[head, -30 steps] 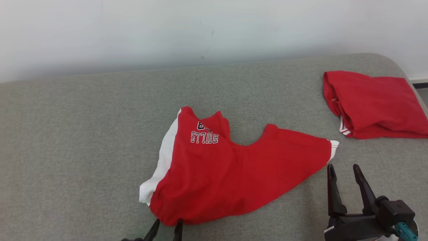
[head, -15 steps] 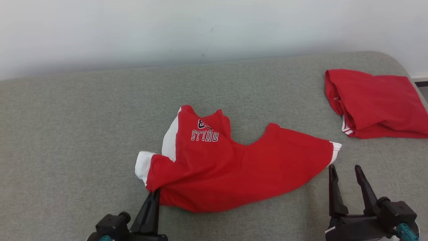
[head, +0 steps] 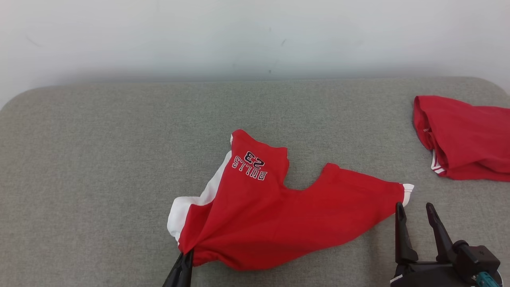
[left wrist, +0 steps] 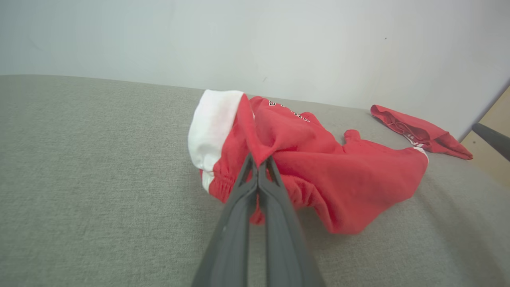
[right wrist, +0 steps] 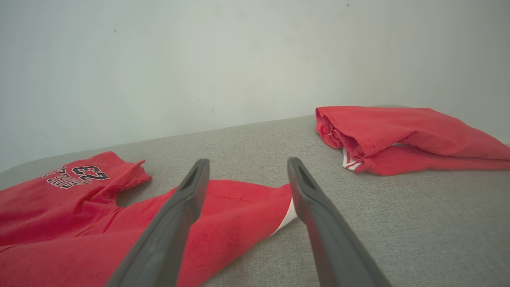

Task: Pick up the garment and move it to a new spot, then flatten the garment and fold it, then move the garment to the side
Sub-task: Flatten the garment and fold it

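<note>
Pick-up in hand: left gripper [left wrist: 258, 162] clamped on the near-left corner of the garment [head: 287, 215] in the middle of the tabletop [head: 99, 159], right gripper [head: 414, 207] standing apart by its right end; the next move is probably to lift and carry it.

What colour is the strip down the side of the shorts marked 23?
White. The strip on the red shorts shows best in the left wrist view.

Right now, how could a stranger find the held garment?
On the grey cushioned surface, look near the middle for the spread red garment. Unlike the folded red garment at the right, it bears a white panel and the print BULLS 23.
</note>
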You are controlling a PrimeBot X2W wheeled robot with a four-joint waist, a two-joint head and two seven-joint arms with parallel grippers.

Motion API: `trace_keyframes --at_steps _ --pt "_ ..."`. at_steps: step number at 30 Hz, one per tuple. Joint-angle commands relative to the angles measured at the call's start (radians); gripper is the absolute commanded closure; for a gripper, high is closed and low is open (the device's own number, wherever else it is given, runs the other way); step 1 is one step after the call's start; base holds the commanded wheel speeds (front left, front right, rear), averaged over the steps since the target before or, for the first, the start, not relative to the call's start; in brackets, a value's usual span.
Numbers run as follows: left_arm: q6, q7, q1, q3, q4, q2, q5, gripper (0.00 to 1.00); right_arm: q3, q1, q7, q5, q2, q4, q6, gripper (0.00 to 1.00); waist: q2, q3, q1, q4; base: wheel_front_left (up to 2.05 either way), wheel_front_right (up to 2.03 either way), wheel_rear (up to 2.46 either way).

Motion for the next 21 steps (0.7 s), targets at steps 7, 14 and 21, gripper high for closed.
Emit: trace_keyframes --at_steps 7,14,21 --pt "0.001 -0.003 -0.063 -0.013 0.005 0.017 0.025 1.00 0.017 0.003 0.000 0.002 0.002 0.012 -0.002 0.00 0.0000 0.000 0.0000 -0.008 0.00 0.00 0.00" --pt "0.001 -0.003 -0.305 -0.044 0.163 0.086 0.047 1.00 0.040 -0.038 0.000 -0.002 -0.001 0.025 -0.003 0.00 0.0000 0.031 0.0000 -0.100 0.00 0.00 0.00" --pt "0.001 -0.003 -0.516 -0.050 0.332 0.168 0.009 1.00 0.045 -0.072 0.000 0.009 0.000 0.040 -0.003 0.00 0.0000 0.084 0.0000 -0.214 0.00 0.00 0.00"
